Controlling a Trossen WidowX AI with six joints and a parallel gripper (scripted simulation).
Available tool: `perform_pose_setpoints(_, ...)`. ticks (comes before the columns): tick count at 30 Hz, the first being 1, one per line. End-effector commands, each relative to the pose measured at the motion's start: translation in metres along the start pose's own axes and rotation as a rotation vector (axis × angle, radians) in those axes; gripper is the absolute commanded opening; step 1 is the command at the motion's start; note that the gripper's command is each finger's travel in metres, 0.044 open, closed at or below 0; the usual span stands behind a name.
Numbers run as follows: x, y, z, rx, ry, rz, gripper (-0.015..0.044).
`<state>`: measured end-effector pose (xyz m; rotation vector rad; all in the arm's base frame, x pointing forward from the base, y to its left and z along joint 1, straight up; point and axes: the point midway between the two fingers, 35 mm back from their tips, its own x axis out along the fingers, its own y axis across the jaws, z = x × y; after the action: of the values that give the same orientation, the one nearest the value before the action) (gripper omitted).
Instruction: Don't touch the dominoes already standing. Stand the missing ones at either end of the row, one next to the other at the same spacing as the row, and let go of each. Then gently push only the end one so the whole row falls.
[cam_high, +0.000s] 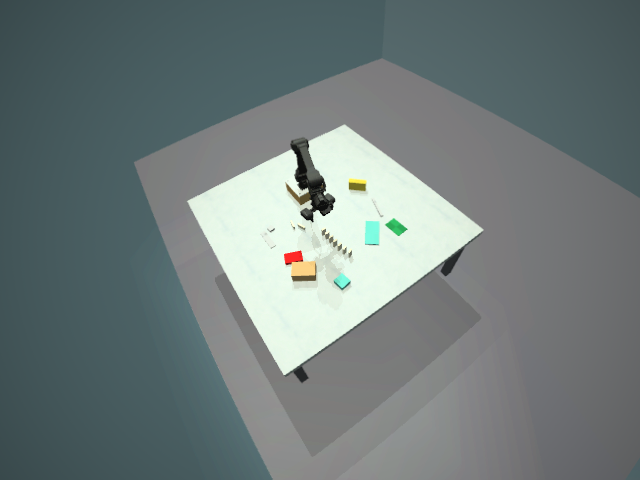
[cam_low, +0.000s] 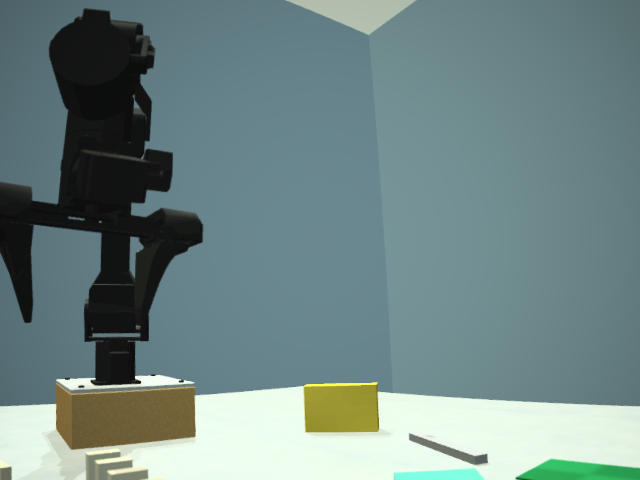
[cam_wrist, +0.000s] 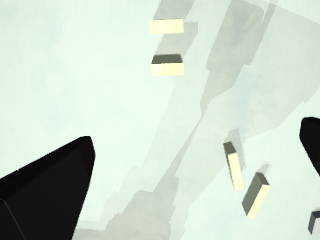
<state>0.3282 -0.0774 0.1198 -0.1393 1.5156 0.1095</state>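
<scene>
My gripper (cam_high: 316, 214) (cam_low: 83, 324) (cam_wrist: 196, 136) is wide open and empty, raised above the table near the arm-side end of the row. Several cream dominoes (cam_high: 334, 242) (cam_low: 113, 462) stand in a diagonal row. The arm-side end domino (cam_wrist: 167, 69) stands upright and apart from the fingers, with another domino (cam_wrist: 166, 26) behind it at a gap. Two loose dominoes lie left of the row in the top view: one domino (cam_high: 292, 224) (cam_wrist: 234, 171) and a second domino (cam_high: 301, 226) (cam_wrist: 256, 196). The wrist view cuts off the row's far part.
A red block (cam_high: 293, 257), an orange box (cam_high: 303, 270) and a small teal block (cam_high: 342, 281) are around the row's far end. A teal slab (cam_high: 372, 232), a green sheet (cam_high: 396, 226), a grey bar (cam_high: 377, 207) (cam_low: 448, 448) and a yellow block (cam_high: 357, 184) (cam_low: 341, 407) are to the right.
</scene>
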Motion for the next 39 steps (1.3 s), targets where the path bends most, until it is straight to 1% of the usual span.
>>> perform_pose_setpoints(1, 0.025, -0.026, -0.035, -0.057, 0.018, 0.004, 0.044)
perform_pose_setpoints(7, 0.064, -0.052, -0.097, -0.189, 0.024, 0.002, 0.044)
perform_pose_setpoints(13, 0.067, -0.053, -0.099, -0.194, 0.024, 0.002, 0.044)
perform_pose_setpoints(20, 0.129, -0.052, -0.1, -0.194, 0.024, 0.003, 0.044)
perform_pose_setpoints(39, 0.146, -0.049, -0.1, -0.194, 0.024, 0.003, 0.044)
